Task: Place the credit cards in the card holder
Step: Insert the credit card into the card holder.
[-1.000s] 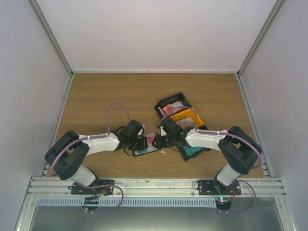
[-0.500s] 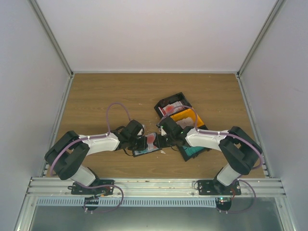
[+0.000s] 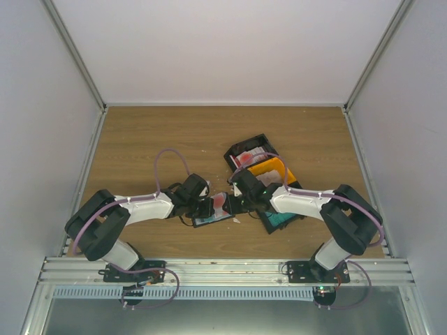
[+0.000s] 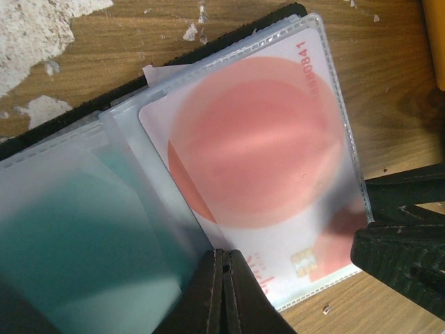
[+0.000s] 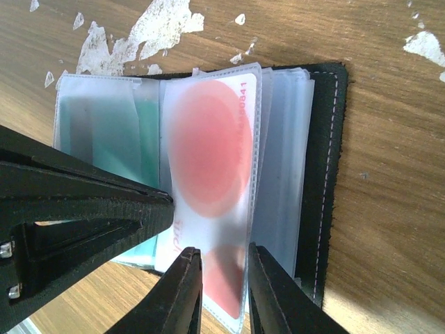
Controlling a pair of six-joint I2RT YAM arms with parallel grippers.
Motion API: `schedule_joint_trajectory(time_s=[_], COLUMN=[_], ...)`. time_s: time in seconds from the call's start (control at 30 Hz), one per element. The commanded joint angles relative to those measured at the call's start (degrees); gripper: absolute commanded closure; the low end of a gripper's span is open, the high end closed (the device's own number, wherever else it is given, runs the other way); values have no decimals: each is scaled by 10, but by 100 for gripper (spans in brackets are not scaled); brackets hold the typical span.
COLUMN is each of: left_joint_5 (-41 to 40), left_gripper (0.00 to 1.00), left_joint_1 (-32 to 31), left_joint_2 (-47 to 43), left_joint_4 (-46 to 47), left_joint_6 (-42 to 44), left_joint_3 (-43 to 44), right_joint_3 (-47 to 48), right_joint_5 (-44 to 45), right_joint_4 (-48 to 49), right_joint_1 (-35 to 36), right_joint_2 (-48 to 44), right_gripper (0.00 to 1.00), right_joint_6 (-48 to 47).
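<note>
Right wrist view looks down on the card holder point(image 5: 324, 174), lying open on the table point(image 5: 389, 83) directly under both sets of fingers. The pink-and-red credit card point(image 5: 208, 139) sits in a clear sleeve with its long axis running straight away from the right fingers point(image 5: 184, 292). Its near short end shows in the gap between them. These fingers stand a little apart, tips down over that end, grasping nothing that can be made out.

The left fingers point(image 4: 208, 292) are clenched together and press at the fold, just beside the card's long edge. On their other side a teal card point(image 4: 76, 236) rests in the neighbouring sleeve. In the left wrist view the chip end of the pink card lies between the two sets of fingers.

Judging from this, the left arm is the one placed to act: any further push has to travel across the card's width, away from its fingers and deeper into the sleeve, while the right fingers can steady the holder. Whether the card is fully home cannot be told.
</note>
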Motion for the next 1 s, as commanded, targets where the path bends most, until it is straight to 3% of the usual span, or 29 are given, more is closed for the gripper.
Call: schedule_joint_trajectory(time_s=[0.0,0.57,0.73,0.97], left_joint_5=[-40,-30,-35,-114], left_gripper=[100,96,85,72], left_joint_1=[-2,-2,-2,0], left_joint_2=[32,-8,-64,-176], left_joint_4=[-27,-20,-32,-92], left_joint_6=[4,4,-1,-13], left_joint_3=[-19,-22,-19,-6], right_joint_3=[8,11,29,61], right_joint_5=[-7,-60,-17,50], right_joint_4=[3,51,17,-53], right_joint_1=[10,13,17,18], right_joint_2=[-14,14,18,7], right_gripper=[81,85,99,100], right_joint_6=[-6,-3,-7,-31])
